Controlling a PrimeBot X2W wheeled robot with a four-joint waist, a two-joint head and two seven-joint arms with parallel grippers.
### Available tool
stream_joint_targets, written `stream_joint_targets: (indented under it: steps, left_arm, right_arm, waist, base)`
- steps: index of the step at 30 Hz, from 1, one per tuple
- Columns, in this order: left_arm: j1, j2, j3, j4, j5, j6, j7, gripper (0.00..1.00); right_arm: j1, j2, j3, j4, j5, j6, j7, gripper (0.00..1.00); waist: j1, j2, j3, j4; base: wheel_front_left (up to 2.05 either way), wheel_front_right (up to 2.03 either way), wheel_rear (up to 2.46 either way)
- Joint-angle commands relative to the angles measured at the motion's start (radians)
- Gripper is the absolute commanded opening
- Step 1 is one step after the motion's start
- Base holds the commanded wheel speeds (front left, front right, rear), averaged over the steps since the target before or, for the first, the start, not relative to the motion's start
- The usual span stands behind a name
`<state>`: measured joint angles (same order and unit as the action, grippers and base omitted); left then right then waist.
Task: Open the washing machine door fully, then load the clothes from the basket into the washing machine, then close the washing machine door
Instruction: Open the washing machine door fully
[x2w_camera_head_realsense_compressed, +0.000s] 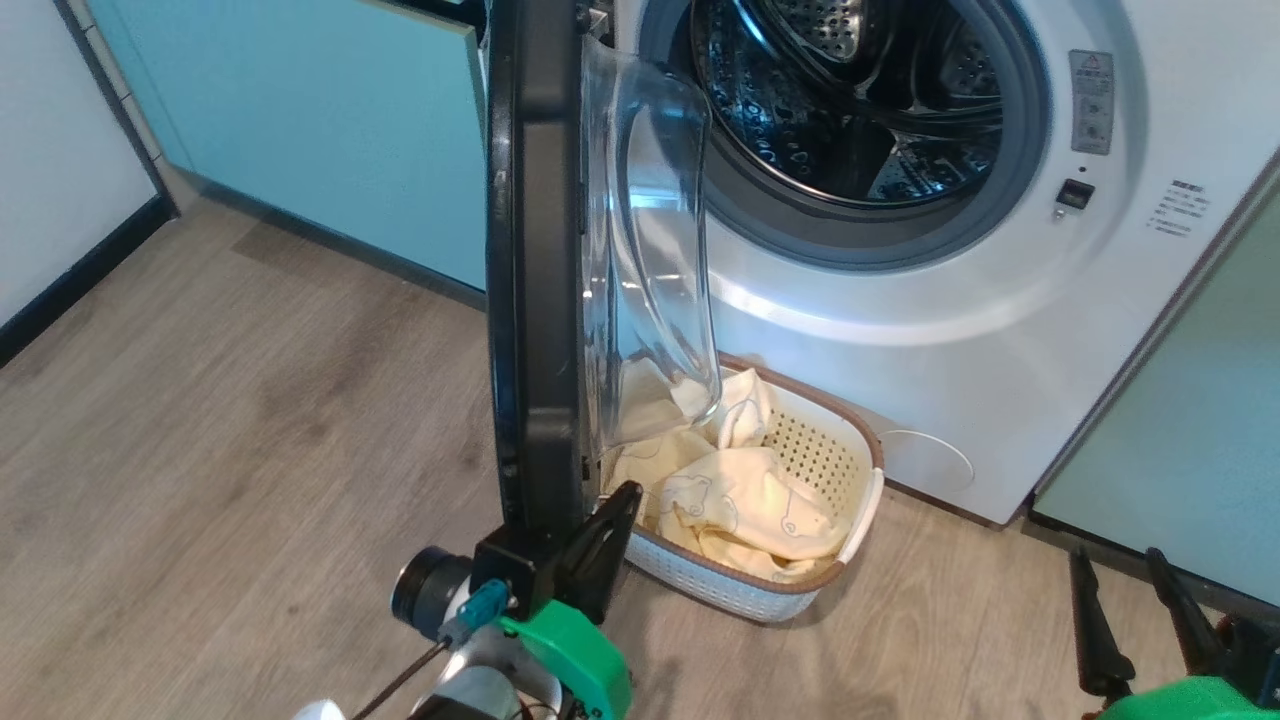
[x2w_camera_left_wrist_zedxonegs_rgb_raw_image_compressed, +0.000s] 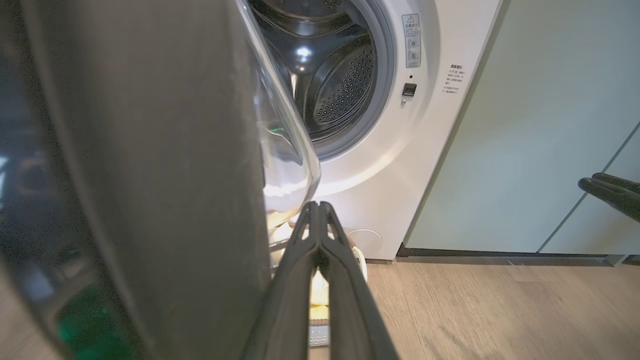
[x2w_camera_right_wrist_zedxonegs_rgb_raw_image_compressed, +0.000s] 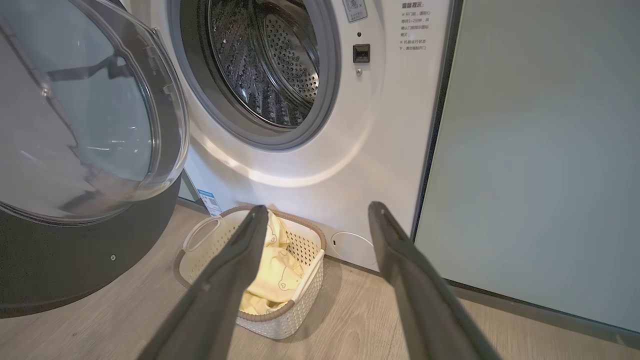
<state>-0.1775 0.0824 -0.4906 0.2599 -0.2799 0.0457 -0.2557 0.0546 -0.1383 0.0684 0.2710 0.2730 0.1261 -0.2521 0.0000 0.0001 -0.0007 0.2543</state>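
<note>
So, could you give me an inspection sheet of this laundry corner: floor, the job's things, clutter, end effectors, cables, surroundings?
Surface: wood-look floor, bare where it shows.
Job's things: washing machine door swung open, edge-on in the head view; washing machine drum shows bare steel; basket on the floor in front of the washer, under the door's glass bowl; clothes piled in it.
Clutter: nothing seen.
Grippers: left end effector shut, empty, beside the door's lower edge; right end effector open, empty, pointing toward the basket.
Cables: thin dark lead by the left wrist.
Surroundings: pale-green cabinets on both sides; white wall with dark skirting.
</note>
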Motion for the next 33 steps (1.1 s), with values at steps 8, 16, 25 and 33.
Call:
stream_joint_targets:
  steps: [8, 16, 25, 33]
  left_arm:
    - [-0.024, 0.031, 0.073, -0.046, 0.002, 0.011, -0.006, 0.0]
    - [-0.025, 0.046, 0.093, -0.052, -0.002, 0.017, -0.006, 0.0]
    - [-0.025, 0.063, 0.128, -0.057, -0.016, 0.026, -0.006, 0.0]
    - [-0.012, 0.083, 0.161, -0.073, -0.029, 0.041, -0.006, 0.0]
  right_arm:
    - [-0.021, -0.008, 0.012, -0.026, 0.002, 0.005, -0.01, 1.0]
    - [-0.026, -0.01, 0.01, -0.026, 0.003, 0.005, -0.01, 1.0]
    - [-0.027, -0.011, 0.011, -0.027, 0.002, 0.005, -0.01, 1.0]
    - [-0.029, -0.017, 0.013, -0.029, 0.003, 0.005, -0.01, 1.0]
  waist:
    - [0.0, -0.0001, 0.003, 0.039]
    - [0.0, -0.0001, 0.004, 0.068]
    - [0.0, -0.0001, 0.012, 0.093]
    - [0.0, -0.0001, 0.022, 0.102]
  base:
    - [0.0, 0.0, 0.0]
    - [0.0, 0.0, 0.0]
    - [0.0, 0.0, 0.0]
    - [0.0, 0.0, 0.0]
